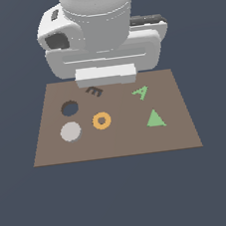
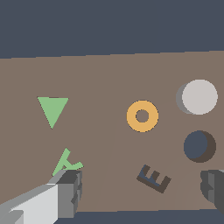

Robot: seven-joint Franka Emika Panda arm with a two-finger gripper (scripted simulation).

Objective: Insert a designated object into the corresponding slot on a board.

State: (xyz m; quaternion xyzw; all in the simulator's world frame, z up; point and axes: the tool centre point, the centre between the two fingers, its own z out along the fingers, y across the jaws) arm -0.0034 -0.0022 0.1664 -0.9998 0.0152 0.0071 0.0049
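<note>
Your jaws gape empty; only the wrist view shows their fingers (image 2: 70,192), spread well apart, with the disc (image 2: 199,96) and slot (image 2: 199,146) beyond them on the board (image 2: 105,78).

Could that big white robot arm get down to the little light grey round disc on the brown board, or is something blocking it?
Probably yes. The light grey round disc lies flat on the brown board with nothing on top; the orange ring sits apart from it. The gripper looks open and empty.

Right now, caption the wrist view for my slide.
Open gripper above board; grey disc beside its round slot.
</note>
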